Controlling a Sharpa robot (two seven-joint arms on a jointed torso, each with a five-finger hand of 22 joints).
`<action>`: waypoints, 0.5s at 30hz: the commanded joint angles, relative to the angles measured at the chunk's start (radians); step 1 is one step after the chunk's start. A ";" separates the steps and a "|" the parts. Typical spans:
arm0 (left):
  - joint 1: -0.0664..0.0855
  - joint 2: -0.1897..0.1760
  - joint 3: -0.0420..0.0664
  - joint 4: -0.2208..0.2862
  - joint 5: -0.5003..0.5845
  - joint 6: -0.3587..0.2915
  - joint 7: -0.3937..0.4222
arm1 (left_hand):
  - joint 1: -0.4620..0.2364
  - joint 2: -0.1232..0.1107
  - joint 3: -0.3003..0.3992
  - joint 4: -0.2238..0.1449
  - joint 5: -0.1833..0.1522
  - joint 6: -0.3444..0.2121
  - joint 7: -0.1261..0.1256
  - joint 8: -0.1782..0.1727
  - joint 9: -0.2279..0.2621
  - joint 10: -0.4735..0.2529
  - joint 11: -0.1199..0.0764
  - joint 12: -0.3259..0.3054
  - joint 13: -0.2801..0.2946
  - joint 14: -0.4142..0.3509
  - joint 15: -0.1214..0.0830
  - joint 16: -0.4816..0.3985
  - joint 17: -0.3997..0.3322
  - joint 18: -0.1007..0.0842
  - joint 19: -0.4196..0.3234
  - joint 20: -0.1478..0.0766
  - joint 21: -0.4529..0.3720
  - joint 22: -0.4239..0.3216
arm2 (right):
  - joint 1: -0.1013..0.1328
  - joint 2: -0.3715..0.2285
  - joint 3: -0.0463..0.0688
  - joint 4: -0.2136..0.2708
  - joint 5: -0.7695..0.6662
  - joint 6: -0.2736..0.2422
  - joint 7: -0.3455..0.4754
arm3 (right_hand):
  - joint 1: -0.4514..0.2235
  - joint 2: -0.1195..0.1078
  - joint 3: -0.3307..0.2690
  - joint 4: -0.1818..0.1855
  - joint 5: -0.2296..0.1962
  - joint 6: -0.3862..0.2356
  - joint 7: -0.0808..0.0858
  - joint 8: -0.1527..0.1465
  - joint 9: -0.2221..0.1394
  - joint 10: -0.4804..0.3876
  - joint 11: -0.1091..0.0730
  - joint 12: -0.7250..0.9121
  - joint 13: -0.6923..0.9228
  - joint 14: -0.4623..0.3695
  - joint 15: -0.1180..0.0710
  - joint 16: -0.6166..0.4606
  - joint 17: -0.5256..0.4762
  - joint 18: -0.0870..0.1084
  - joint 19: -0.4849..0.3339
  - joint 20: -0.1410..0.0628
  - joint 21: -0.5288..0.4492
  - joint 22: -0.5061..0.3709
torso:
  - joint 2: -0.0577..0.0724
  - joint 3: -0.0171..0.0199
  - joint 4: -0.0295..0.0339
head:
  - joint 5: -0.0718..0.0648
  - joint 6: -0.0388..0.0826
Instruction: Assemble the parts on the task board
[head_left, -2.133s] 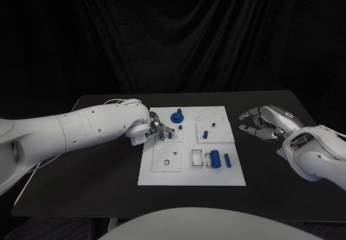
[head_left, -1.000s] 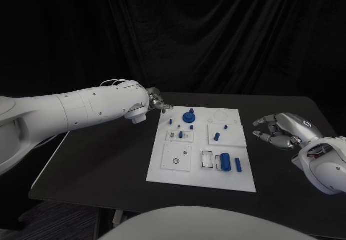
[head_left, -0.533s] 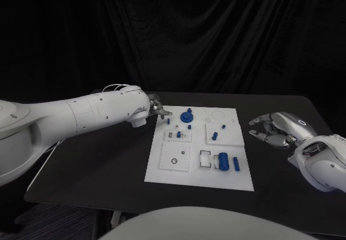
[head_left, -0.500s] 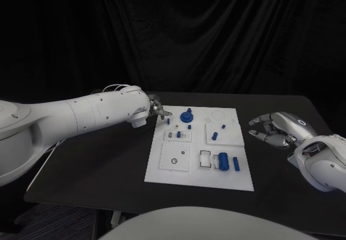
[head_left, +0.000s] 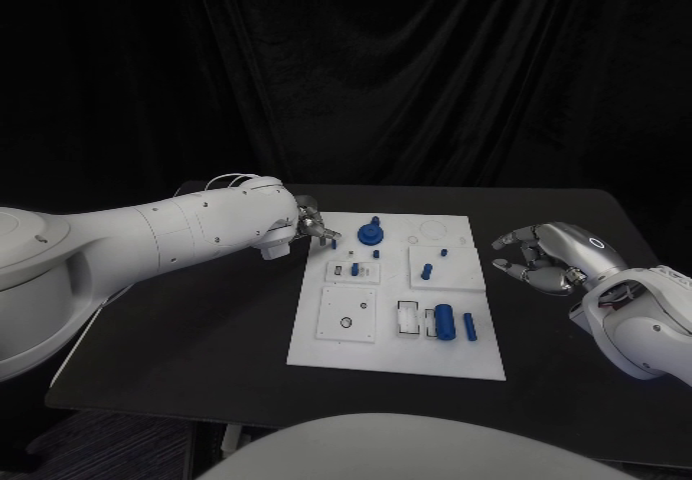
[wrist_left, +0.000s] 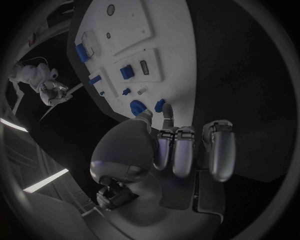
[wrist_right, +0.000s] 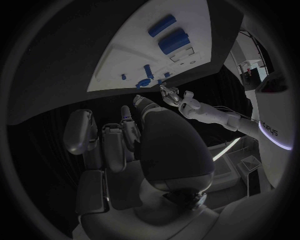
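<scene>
Head view: a small blue part sits at the tips of my left hand, standing on the far-left corner of the task board, with the round blue knob standing close beside it on the board. In the left wrist view the same blue part shows right at my fingertips, the thumb and one finger closing toward it from either side while the remaining fingers stay bent and out of the way; whether I am truly pinching it or only touching it I cannot tell. That uncertainty is the risk as I judge it: a piece this small, if held only at the very tips, could twist or slip free as I carry it to its seat, and it would drop among the other blue parts near the knob. A second hazard is my bent fingers brushing the knob, which lies so close to them. Farther along the board, toward its near edge, a blue cylinder and a slimmer blue pin lie side by side. My right hand hovers off the board's right edge, well apart from the knob, fingers curled inward and holding nothing.
</scene>
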 joint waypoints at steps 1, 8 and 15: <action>-0.002 0.006 0.001 -0.005 0.000 0.012 0.021 | 0.012 -0.002 -0.004 -0.003 0.005 -0.007 -0.001 -0.005 -0.001 0.102 0.006 -0.004 0.263 0.102 0.004 0.003 0.263 -0.010 0.040 0.002 -0.006 0.217 | -0.002 0.000 0.001 0.000 -0.004 0.003 0.006 | 0.007 0.006 0.000 0.005 0.006 0.008 0.002 0.000 -0.001 0.003 0.002 0.001 0.002 0.017 -0.001 0.001 0.116 0.011 -0.001 -0.001 0.000 0.150 | -0.001 0.0002 0.0021 | -0.003 0.000; -0.005 0.018 0.001 -0.022 0.000 0.019 0.027 | 0.018 0.000 -0.009 -0.002 0.007 -0.036 0.010 -0.024 -0.003 0.102 0.016 -0.004 0.263 0.102 0.012 0.003 0.263 -0.008 0.034 0.008 -0.017 0.213 | -0.002 0.002 0.001 -0.001 0.006 0.010 0.005 | 0.007 0.006 0.000 0.005 0.006 0.008 0.002 0.000 -0.001 0.003 0.002 0.001 0.002 0.017 -0.001 0.001 0.116 0.011 -0.001 -0.001 0.000 0.150 | 0.000 -0.0005 0.0016 | -0.006 0.000; -0.008 0.027 0.001 -0.029 0.000 0.018 0.040 | 0.018 0.005 -0.015 0.001 0.007 -0.062 0.021 -0.043 -0.011 0.102 0.025 -0.004 0.263 0.102 0.020 0.003 0.263 -0.006 0.029 0.015 -0.026 0.211 | -0.002 0.003 0.001 -0.002 0.011 0.015 0.004 | 0.007 0.006 0.001 0.005 0.006 0.008 0.002 0.000 -0.002 0.004 0.002 0.001 0.004 0.018 -0.001 0.002 0.117 0.011 -0.001 -0.001 0.001 0.151 | 0.000 -0.0003 0.0013 | -0.008 0.000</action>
